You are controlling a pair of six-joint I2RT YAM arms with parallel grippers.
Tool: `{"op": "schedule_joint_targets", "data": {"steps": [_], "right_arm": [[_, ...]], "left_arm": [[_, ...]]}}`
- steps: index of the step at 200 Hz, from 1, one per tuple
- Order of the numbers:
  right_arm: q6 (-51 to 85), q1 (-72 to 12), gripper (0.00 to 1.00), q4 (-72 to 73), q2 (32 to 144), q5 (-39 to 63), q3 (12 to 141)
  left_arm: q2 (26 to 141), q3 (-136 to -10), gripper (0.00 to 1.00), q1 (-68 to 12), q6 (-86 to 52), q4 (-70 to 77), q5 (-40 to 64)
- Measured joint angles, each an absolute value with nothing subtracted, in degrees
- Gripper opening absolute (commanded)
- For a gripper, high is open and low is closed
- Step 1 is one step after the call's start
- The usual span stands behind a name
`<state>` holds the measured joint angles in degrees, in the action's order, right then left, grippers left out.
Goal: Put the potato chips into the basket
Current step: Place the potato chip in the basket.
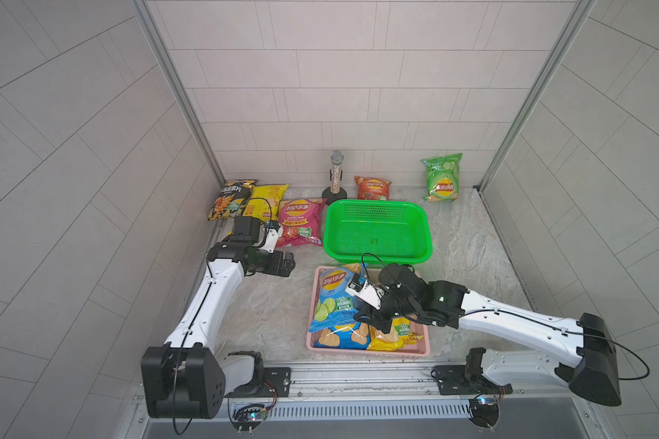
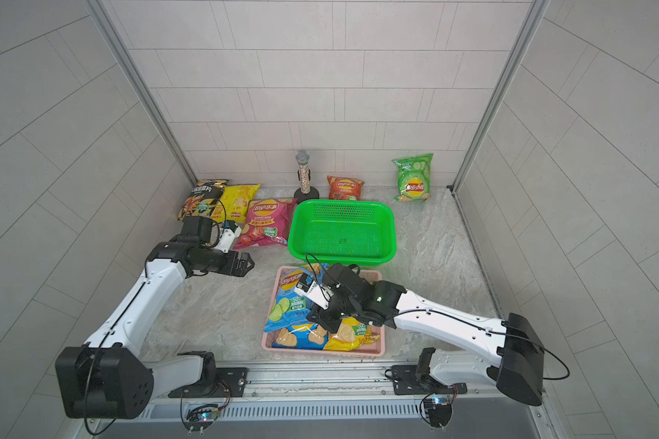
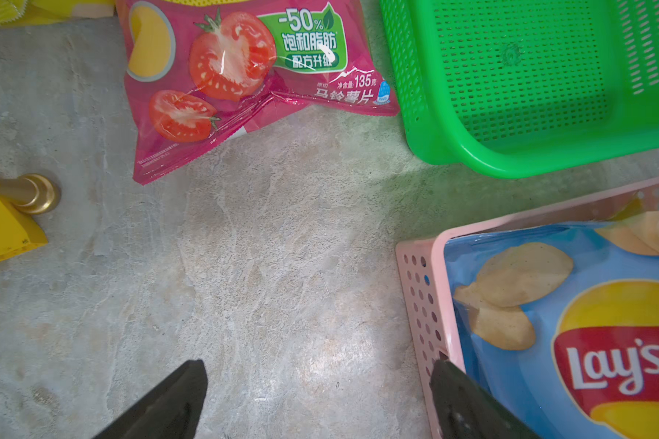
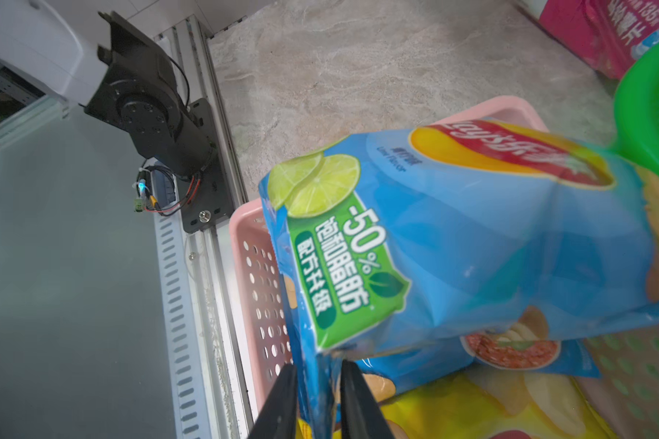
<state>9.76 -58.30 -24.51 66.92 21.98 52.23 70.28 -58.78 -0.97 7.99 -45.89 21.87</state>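
Our blue lime Lay's bag point(image 1: 333, 304) lies in the pink basket point(image 1: 366, 351), its near seam between the barely parted fingers point(image 4: 282, 403) of the right gripper point(image 4: 316, 380), pinched or loose we cannot tell; the farther left gripper point(image 3: 320, 366) gapes empty.

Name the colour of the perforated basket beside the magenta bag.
The basket is bright green, clearest in a top view.

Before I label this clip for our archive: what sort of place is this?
Probably a robot lab test cell, not a shop: two arms mounted on a rail, panel walls boxing in the table, chip bags heaped in a pink basket.
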Motion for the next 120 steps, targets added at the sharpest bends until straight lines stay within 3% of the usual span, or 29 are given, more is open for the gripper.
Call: {"op": "schedule_joint_targets", "data": {"steps": [15, 58, 120], "right_arm": [[10.63, -58.50, 0.66, -25.52, 64.51, 21.26, 52.16], [13.32, -58.50, 0.67, -29.98, 60.42, 18.96, 57.04], [19.99, -58.50, 0.60, -25.67, 74.28, 17.74, 69.14]], "left_arm": [[70.30, -58.78, 0.99, -0.97, 7.99, -45.89, 21.87], [70.50, -58.78, 0.99, -0.97, 7.99, -45.89, 21.87], [70.52, -58.78, 0.99, -0.97, 7.99, -45.89, 21.80]]}}
